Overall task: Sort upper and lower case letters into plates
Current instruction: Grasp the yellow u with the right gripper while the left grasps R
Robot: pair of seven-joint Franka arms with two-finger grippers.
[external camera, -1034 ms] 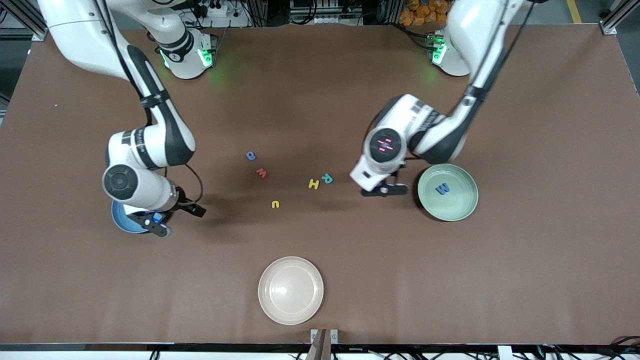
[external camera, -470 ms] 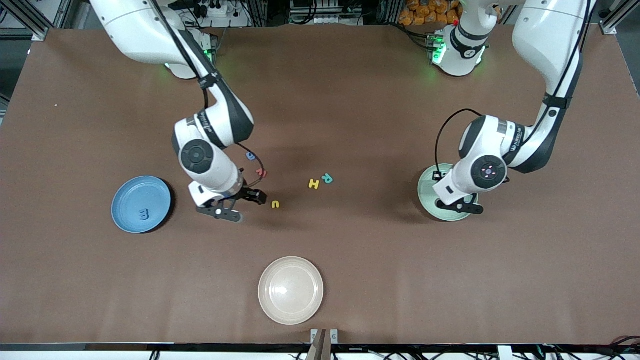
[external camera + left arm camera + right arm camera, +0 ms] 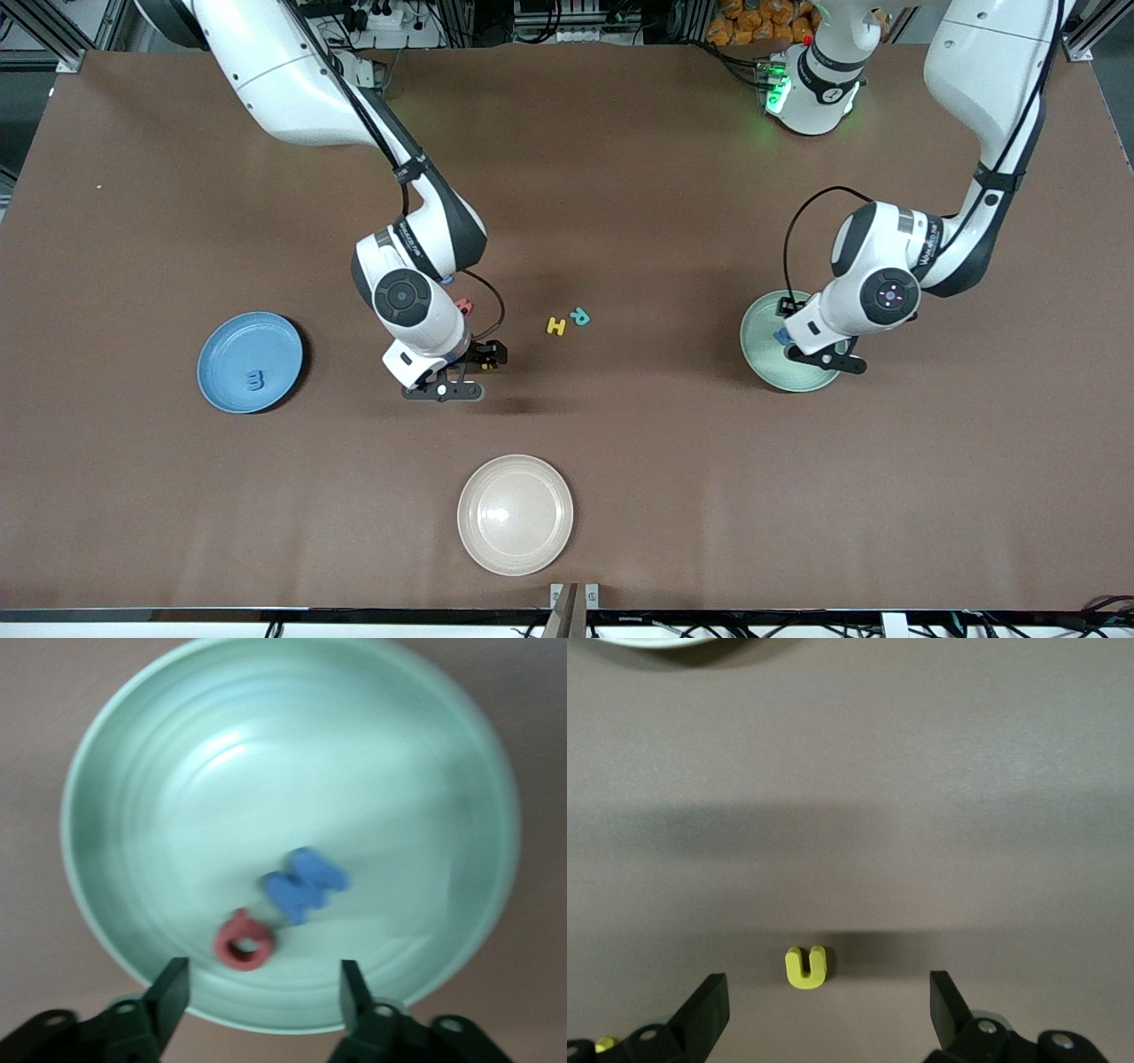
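Front view showed the brown counter (image 3: 620,496) with two white arms reaching over it. The left tool (image 3: 819,354) hung over the round, shallow, pale mint green plate (image 3: 762,341), which lay toward the left arm's end of the counter. In the left wrist view its two black fingers (image 3: 173,997) stood spread, gripping nothing, above the plate's rim. Inside that plate lay a blue foam letter M (image 3: 304,884) and a small red foam ring-shaped letter (image 3: 243,942), just beside each other (whether they touched was not clear).

The right tool (image 3: 447,385) hovered low over the middle of the counter. The right wrist view showed its fingers (image 3: 709,1005) spread wide and empty, with a small yellow foam letter u (image 3: 805,966) lying flat on the counter between them, touched by neither.

The round, shallow blue plate (image 3: 232,341) sat toward the right arm's end of the counter and carried one blue foam letter (image 3: 255,381). A yellow letter H (image 3: 555,326) and a teal letter R (image 3: 580,316) lay just beside each other near the middle. A red letter (image 3: 464,307) showed partly from under the right arm. A round cream-beige plate (image 3: 515,514) sat nearest the front camera.
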